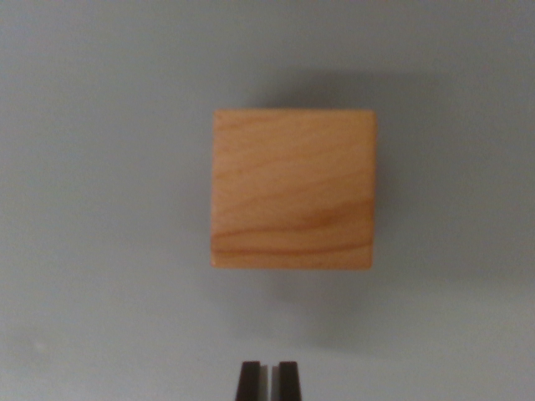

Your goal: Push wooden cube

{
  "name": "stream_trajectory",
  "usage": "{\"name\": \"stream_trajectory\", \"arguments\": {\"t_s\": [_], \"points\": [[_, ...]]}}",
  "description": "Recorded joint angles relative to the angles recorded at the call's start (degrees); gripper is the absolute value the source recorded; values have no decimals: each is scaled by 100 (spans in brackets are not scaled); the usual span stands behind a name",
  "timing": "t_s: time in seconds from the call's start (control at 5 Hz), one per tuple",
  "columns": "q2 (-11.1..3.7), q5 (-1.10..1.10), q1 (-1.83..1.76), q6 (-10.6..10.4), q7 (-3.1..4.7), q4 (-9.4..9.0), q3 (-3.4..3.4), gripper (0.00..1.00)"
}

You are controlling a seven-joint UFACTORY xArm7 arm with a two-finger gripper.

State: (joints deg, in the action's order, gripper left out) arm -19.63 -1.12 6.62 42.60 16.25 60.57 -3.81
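The wrist view looks straight down onto a plain grey counter [92,209]. A wooden cube [292,190] sits on the counter slightly right of the frame centre and a little above the middle. Its top face is light brown with horizontal grain lines; a darker band runs across the lower part of the face. The edges of the cube lie square to the frame borders. A soft shadow lies on the counter above the cube and to its right, and another below it.

The pincer [268,381] enters at the bottom edge of the frame, just left of the cube's vertical centre line. Only the two dark fingertips [249,381] are visible. They stand parallel, with a narrow pale gap between them; the pincer is nearly closed and holds nothing.

The cube lies above the pincer in the frame, directly ahead of the fingertips. A band of bare counter separates the cube's lower edge from the fingertips; the two are apart, not touching. The picture is slightly blurred.
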Motion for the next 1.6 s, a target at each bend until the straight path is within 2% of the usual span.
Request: {"name": "stream_trajectory", "arguments": {"t_s": [0.2, 0.4, 0.8, 1.6], "points": [[0, 0, 0, 0, 0, 0, 0, 0], [-48, -3, 17, -116, 42, -74, -15, 0], [-82, -6, 29, -197, 72, -127, -25, 0], [-111, -8, 39, -266, 97, -171, -34, 0]]}}
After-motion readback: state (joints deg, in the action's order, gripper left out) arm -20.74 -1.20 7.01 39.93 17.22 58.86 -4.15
